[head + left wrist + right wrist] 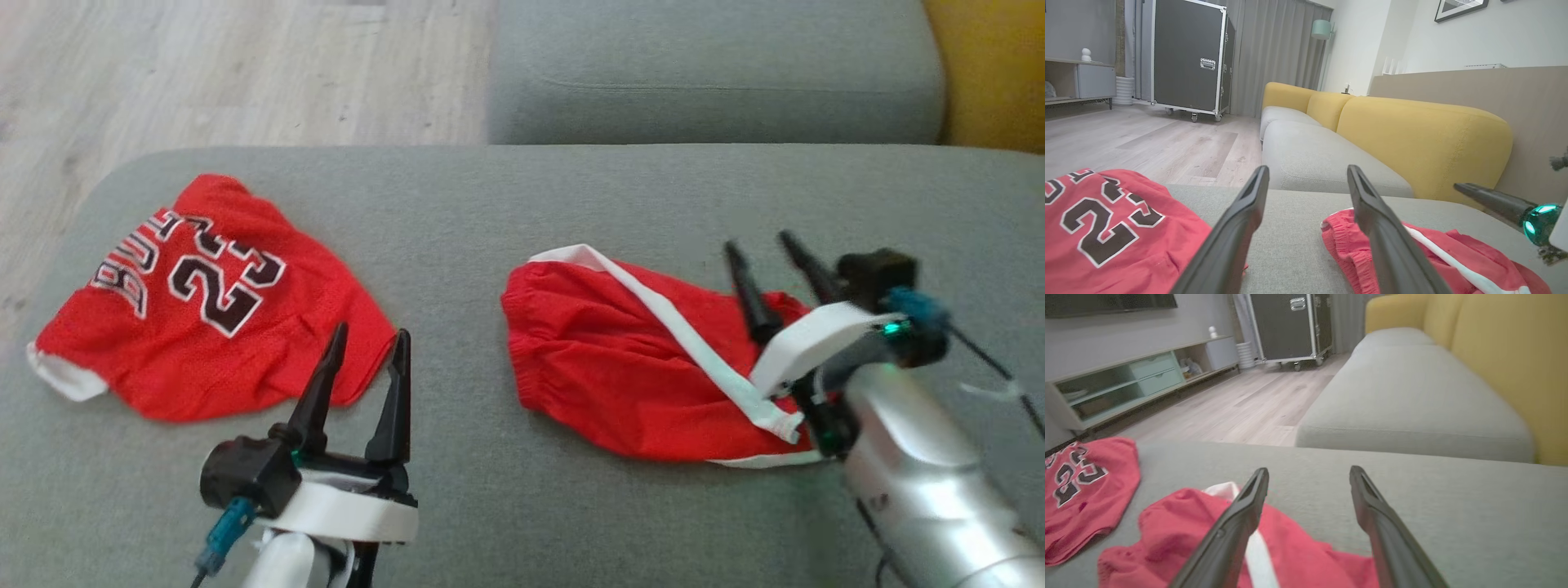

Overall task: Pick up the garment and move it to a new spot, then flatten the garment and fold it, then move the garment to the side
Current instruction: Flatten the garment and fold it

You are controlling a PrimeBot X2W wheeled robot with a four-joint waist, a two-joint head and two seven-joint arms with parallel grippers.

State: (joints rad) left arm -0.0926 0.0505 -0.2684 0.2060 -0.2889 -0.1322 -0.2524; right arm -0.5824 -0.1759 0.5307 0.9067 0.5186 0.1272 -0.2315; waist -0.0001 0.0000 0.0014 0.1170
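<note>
Number 23, black with white edging, on red jersey (204,302); lettering beside it starts "BUL"

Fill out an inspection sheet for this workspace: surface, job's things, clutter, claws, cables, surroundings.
Surface: grey sofa cushion, flat, carrying both garments.
Job's things: red shorts with a white stripe, crumpled, on the robot's right; red jersey numbered 23, rumpled, on its left; the two lie apart.
Clutter: nothing seen.
Claws: left claw open, empty, by the jersey's near corner; right claw open, empty, over the shorts' right end.
Cables: dark cable off the right wrist; blue plug at the left wrist.
Surroundings: wood floor, yellow backrest, black wheeled case, low cabinet.
</note>
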